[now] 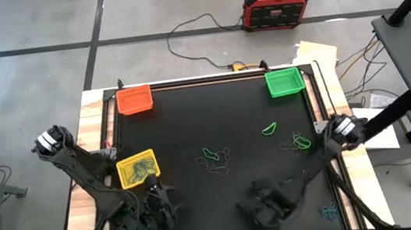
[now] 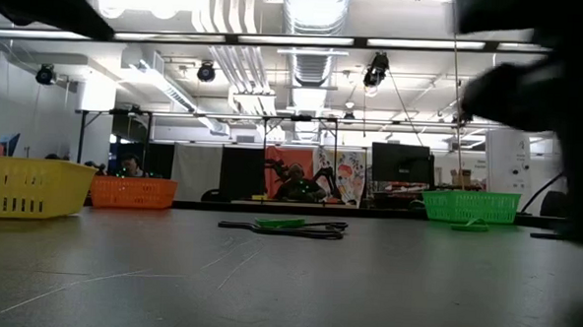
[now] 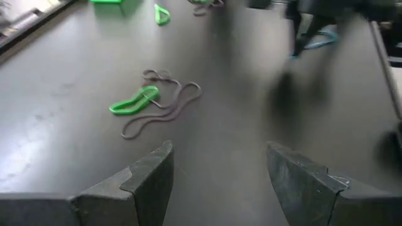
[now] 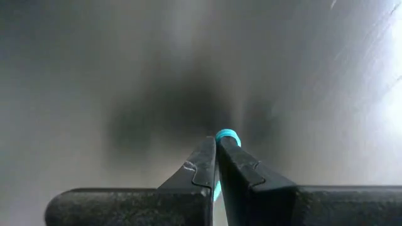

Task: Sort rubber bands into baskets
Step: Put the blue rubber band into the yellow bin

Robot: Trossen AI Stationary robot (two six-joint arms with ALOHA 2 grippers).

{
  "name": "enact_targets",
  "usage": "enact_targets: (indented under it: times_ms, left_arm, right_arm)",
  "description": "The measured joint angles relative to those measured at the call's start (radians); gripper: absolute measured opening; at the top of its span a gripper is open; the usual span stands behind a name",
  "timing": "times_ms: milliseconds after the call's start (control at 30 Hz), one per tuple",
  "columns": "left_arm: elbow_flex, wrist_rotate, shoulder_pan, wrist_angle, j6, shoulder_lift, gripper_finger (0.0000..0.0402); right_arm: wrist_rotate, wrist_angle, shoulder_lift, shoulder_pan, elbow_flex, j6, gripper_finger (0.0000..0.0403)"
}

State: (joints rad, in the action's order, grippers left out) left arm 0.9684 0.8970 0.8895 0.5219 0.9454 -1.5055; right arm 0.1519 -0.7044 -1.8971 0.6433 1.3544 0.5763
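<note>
A blue rubber band (image 4: 227, 136) is pinched between the closed fingers of the right gripper (image 4: 217, 150), near the front of the dark surface (image 1: 191, 124). More rubber bands (image 1: 215, 159), green and dark, lie loose around the middle, others (image 1: 298, 143) toward the right side. The yellow basket (image 1: 137, 169) sits at the left with bands inside; the orange basket (image 1: 134, 100) and green basket (image 1: 284, 82) stand at the far corners. The left gripper (image 3: 217, 172) hangs just beside the yellow basket, fingers wide and holding nothing.
</note>
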Motion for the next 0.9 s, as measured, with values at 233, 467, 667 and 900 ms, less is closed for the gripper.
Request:
enact_targets:
  times_ms: [233, 467, 667, 900]
  left_arm:
    - [0.000, -0.041, 0.028, 0.021, 0.061, 0.000, 0.0232]
    - [-0.006, -0.072, 0.031, 0.033, 0.063, 0.004, 0.0232]
    - [-0.047, -0.090, 0.028, 0.026, 0.101, 0.006, 0.0232]
    - [-0.079, -0.096, 0.001, -0.108, 0.029, 0.006, 0.0232]
  right_arm:
    - [0.008, 0.226, -0.040, -0.122, 0.000, -0.223, 0.0009]
    - [0.009, 0.430, -0.089, -0.226, -0.002, -0.334, 0.0009]
    - [0.006, 0.524, -0.104, -0.277, -0.001, -0.355, 0.0009]
    - [-0.031, 0.594, -0.132, -0.289, -0.001, -0.380, 0.0009]
